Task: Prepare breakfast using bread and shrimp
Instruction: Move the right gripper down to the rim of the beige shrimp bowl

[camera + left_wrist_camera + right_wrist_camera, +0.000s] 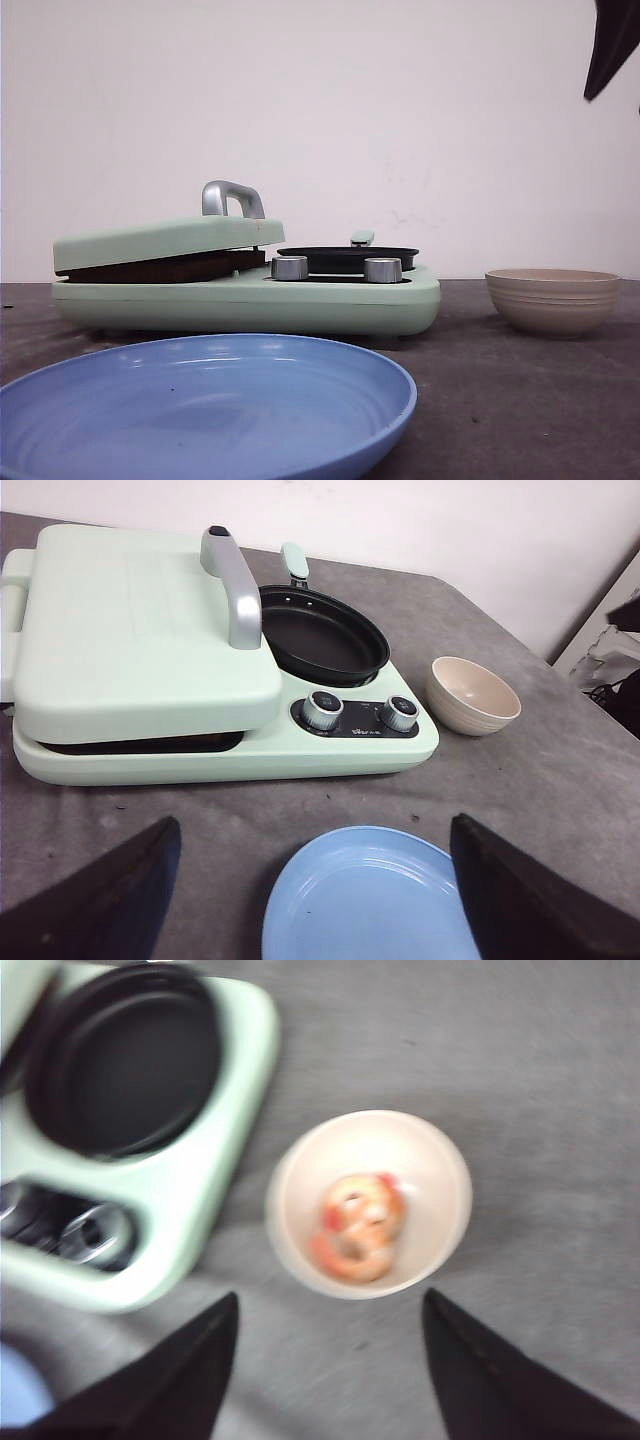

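Note:
No bread shows in any view. The mint-green breakfast maker (250, 300) has its lid (140, 640) down, with a dark gap under it. Two orange shrimps lie in a beige bowl (440, 1170), right of the maker (230, 1150). My right gripper (330, 1297) is open and empty, above the bowl's near side. My left gripper (312, 825) is open and empty, above the table between the maker and an empty blue plate (370, 900). The right wrist view is blurred.
The maker's black round pan (320, 640) is empty, with two silver knobs (360, 712) in front. The bowl (552, 300) stands at the right, the blue plate (380, 400) at the front. A dark part of my right arm (610, 45) shows top right. White wall behind.

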Robot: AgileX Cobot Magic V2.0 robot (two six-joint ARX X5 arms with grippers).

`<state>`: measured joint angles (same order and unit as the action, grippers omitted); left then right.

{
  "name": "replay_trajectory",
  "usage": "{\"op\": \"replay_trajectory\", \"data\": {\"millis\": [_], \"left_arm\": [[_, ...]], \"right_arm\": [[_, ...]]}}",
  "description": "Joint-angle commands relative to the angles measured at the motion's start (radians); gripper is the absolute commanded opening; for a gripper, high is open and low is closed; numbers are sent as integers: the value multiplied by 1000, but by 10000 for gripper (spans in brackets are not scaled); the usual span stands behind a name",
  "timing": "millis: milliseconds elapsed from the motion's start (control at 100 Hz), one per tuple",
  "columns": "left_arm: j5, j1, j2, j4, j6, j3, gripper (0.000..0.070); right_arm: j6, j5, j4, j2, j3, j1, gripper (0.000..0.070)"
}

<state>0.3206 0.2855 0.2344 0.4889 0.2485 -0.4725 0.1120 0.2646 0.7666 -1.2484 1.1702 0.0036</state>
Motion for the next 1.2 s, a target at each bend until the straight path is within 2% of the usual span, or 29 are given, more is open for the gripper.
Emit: {"op": "replay_trajectory", "data": {"millis": [0,130,280,620,940,1190], "left_arm": [[1,3,2,-10,-24,-9,470],[1,3,2,-10,-27,-9,470],[2,3,2,-10,-27,-9,470],[2,3,2,-10,-27,-9,470],[1,3,2,-10,-28,-9,470],[1,3,2,-10,-28,-9,470]], "right_arm": [[-5,33,-8,-51,32,-34,390],[13,77,-18,-147,52,-88,390],[20,88,-42,-243,56,-117,390],[45,137,-151,-450,73,-125,390],[40,154,-100,-622,236,-124,389],[13,154,-93,-660,252,-124,388]]}}
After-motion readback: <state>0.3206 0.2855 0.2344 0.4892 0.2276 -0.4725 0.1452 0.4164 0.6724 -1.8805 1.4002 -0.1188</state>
